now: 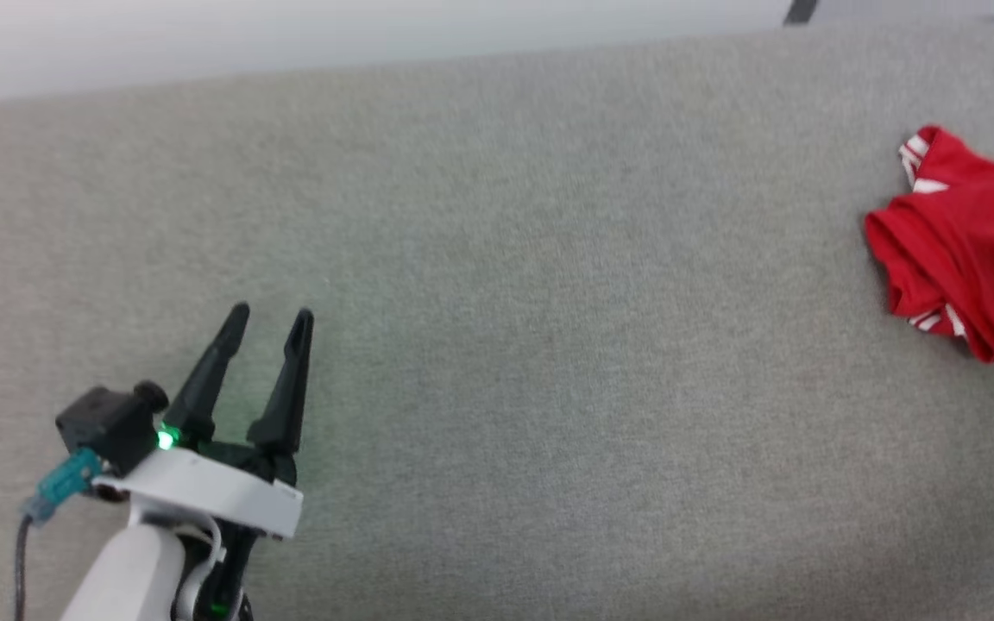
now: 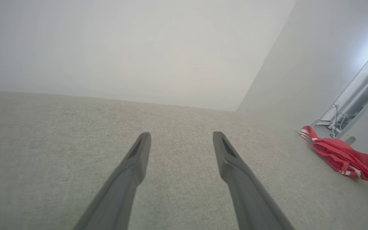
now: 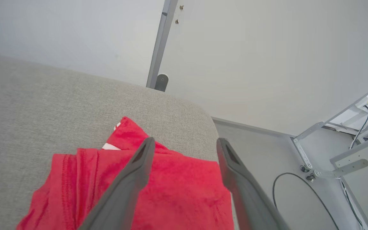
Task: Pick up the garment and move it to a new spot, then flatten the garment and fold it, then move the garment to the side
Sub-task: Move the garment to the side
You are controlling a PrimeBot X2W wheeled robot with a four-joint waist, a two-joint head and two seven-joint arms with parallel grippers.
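Right tool [image 3: 185, 141] released, empty, over crumpled garment [image 3: 177, 191] at desk [image 3: 27, 95] corner. Left tool [image 1: 271, 313] released, well apart. Risk: shallow single-layer pinch could drag garment off edge.

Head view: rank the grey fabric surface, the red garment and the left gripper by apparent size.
Grey fabric surface, by far largest.
Then red garment and left gripper: similar, and the frame edge crops the garment, so unranked.

Grey upholstered surface [image 1: 497, 345] against a pale wall [image 2: 139, 48], grey floor [image 3: 260, 150] with a black cable [image 3: 287, 173].
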